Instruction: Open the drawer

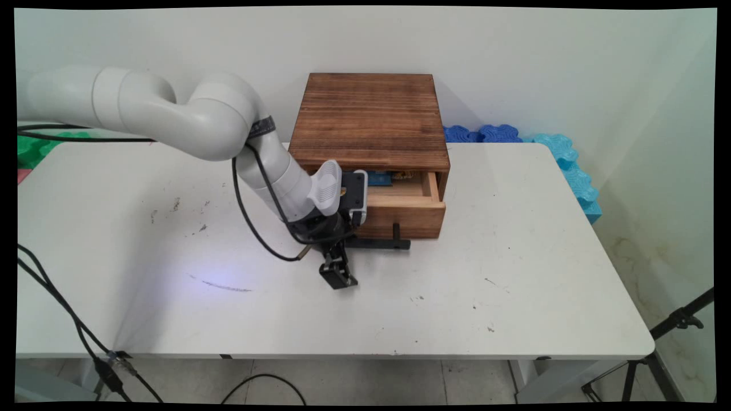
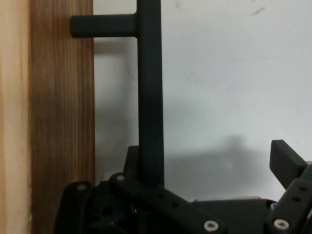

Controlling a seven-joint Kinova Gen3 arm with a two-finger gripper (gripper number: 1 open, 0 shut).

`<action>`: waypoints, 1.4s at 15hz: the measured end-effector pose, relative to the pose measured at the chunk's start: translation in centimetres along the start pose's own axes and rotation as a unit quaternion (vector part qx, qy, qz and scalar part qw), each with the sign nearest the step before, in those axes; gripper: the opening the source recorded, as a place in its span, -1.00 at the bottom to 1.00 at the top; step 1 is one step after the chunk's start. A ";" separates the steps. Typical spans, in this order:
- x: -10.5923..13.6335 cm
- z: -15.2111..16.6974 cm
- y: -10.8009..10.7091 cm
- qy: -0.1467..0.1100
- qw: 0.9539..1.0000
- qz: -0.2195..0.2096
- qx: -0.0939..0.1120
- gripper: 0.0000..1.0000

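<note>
A: So, from the left: what do we have?

B: We see green foam pieces (image 1: 34,145) at the table's far left edge, then the white arm (image 1: 217,123) reaching across the table (image 1: 514,274) with a black cable (image 1: 251,222) looping under it. Its gripper (image 1: 338,274) points down at the tabletop, just in front of the wooden box (image 1: 370,117).

A: Can we tell how the jaws stand?

B: Yes, the hand view shows them spread wide and holding nothing. One finger (image 2: 287,163) stands well off to one side; the other sits right by the black handle (image 2: 150,97). We cannot tell whether it touches the bar. Nothing is clamped.

A: And the drawer?

B: The drawer (image 1: 405,208) stands partly out of the box, roughly a third of the way by our judgement. Its front is forward of the box's face and the inside is open to view from above.

A: Anything inside?

B: We make out something blue (image 1: 378,178) at the back left and something brownish beside it, both too small for us to name.

A: So where would we say things stand?

B: The drawer is part open, neither shut nor fully out, and the gripper is close by the handle without gripping it.

A: Further right?

B: Blue foam pieces (image 1: 491,134) run along the wall and round the table's far right corner, and a black tripod (image 1: 674,325) stands on the floor.
</note>
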 end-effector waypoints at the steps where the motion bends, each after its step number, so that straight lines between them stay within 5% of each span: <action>1: -0.1 -0.1 0.5 0.000 1.000 0.000 -0.003 1.00; 21: -0.8 -2.5 9.1 0.017 0.998 0.016 -0.051 1.00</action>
